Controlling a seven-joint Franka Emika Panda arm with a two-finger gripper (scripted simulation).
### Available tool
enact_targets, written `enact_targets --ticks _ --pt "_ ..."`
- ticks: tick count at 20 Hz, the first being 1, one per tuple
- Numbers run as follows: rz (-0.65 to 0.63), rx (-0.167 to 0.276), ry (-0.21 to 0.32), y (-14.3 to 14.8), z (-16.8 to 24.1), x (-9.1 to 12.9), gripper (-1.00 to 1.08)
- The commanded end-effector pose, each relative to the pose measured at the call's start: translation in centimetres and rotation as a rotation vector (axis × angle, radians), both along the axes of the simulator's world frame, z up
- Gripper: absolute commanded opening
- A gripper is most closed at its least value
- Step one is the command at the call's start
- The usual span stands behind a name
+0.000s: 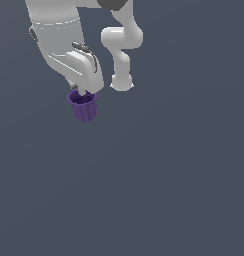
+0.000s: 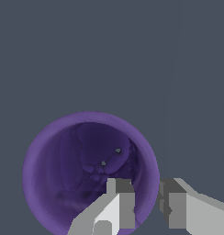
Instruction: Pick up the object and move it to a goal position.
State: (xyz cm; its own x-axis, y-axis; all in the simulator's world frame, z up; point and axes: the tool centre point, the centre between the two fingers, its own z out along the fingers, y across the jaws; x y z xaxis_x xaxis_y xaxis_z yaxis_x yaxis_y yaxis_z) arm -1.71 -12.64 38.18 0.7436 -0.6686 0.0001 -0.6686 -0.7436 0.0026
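Purple ribbed cup (image 1: 84, 106) hanging just below the jaws (image 1: 84, 93), upright, mouth facing up toward the wrist. Gripped by the rim: in the wrist view, one finger (image 2: 119, 202) down inside the cup (image 2: 63, 151), the other outside the wall, jaws (image 2: 147, 204) narrowed onto that thin section of rim between them. Whether the cup rests on the tabletop (image 1: 169, 190) or hangs clear of it, not possible to say; no shadow or contact line to judge by.

Handling, as a judgement: probably light, thin-walled, fairly stiff thanks to the ribbing. Off-centre rim pinch likely to let the cup swing or tilt about the pads during fast moves, so slow, level travel advisable. Ribs and slight taper outside offer uneven contact; smooth inner wall perhaps slippery. A hold deeper down the wall would sit more securely than one at the very lip.

Inside the cup: no loose contents visible. Only a dark, mottled floor with two small pale specks, too indistinct to identify. Nothing apparent to spill.

No goal marker visible in either view.
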Motion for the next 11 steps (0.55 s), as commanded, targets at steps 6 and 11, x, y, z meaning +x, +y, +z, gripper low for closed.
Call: enact_targets --ticks 6,11 --pt "0.001 0.000 -0.001 -0.6 2.2 0.8 -1.00" --pt "0.001 0.000 -0.001 -0.7 2.5 1.0 -1.00"
